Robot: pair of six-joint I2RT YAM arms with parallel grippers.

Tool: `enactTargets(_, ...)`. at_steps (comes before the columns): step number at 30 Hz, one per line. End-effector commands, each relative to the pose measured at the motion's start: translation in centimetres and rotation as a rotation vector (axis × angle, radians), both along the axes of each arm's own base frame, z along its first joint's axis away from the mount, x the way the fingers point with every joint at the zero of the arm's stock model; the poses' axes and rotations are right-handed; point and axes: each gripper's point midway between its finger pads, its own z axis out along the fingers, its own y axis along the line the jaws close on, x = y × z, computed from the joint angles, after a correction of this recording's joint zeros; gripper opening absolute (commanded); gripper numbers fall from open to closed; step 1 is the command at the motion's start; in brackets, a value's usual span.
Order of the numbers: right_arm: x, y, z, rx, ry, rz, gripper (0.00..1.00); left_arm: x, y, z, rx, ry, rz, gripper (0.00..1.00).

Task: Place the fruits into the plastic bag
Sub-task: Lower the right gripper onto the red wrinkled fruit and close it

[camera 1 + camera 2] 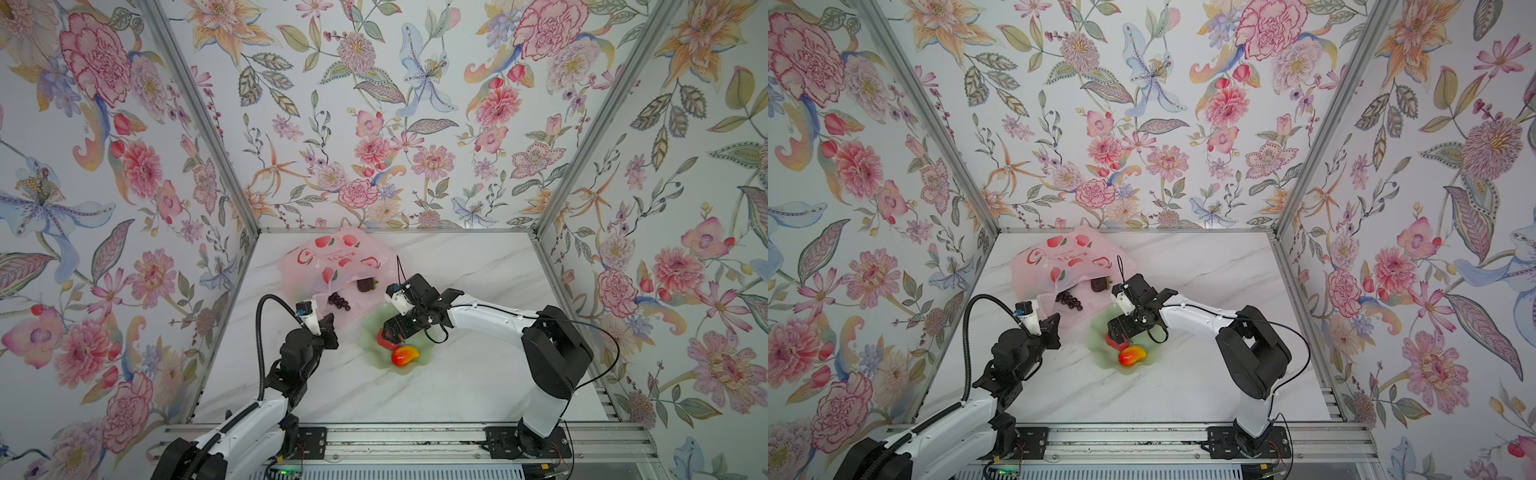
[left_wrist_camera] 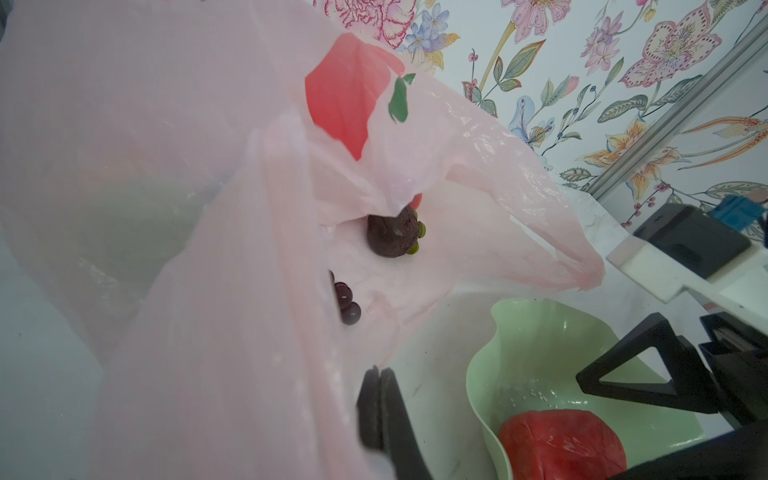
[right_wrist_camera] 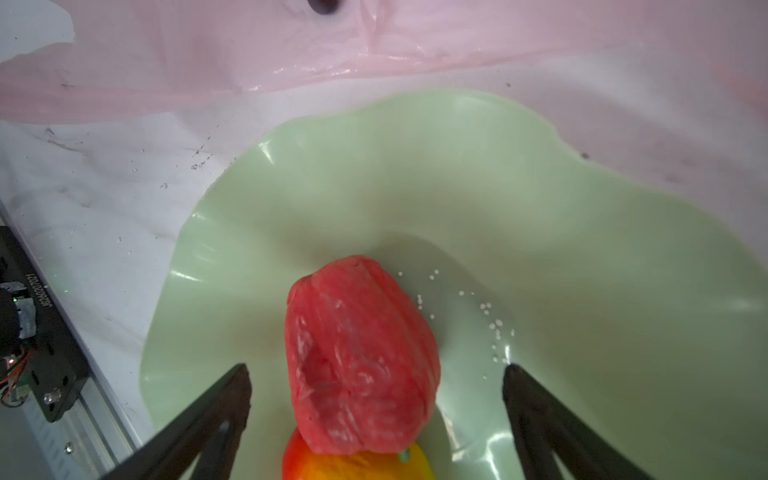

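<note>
Right claw (image 3: pixel 377 368), wide open and empty, straddles a red fruit (image 3: pixel 361 357) beside a mango (image 1: pixel 405 355) on the plate (image 3: pixel 540 208), while left claw (image 2: pixel 377 399) pinches the bag (image 2: pixel 208 249), which already holds grapes (image 2: pixel 347 301) and a maroon fruit (image 2: pixel 392 232).

You have bare table (image 1: pixel 478 266) right of the plate (image 1: pixel 372 328); the bag (image 1: pixel 332 259) crowds its far-left rim.
</note>
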Motion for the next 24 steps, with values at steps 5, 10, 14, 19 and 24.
enactTargets(5, -0.7, 0.9, -2.0, -0.102, -0.015, 0.097, 0.94, 0.1, 0.1, 1.0, -0.027, -0.033, -0.002, 0.00)
enactTargets(10, -0.7, 1.0, -3.2, -0.175, -0.043, 0.127, 0.93, 0.1, 0.1, 0.9, -0.029, -0.033, -0.004, 0.00)
enactTargets(14, -0.5, 0.9, -3.5, -0.197, -0.058, 0.124, 0.88, 0.1, 0.2, 0.9, -0.029, -0.031, -0.002, 0.00)
enactTargets(19, -0.2, 1.0, -3.3, -0.197, -0.070, 0.115, 0.80, 0.2, 0.2, 0.8, -0.028, -0.028, -0.002, 0.00)
enactTargets(24, 0.2, 0.9, -2.8, -0.186, -0.084, 0.103, 0.72, 0.1, 0.2, 0.9, -0.029, -0.032, -0.003, 0.00)
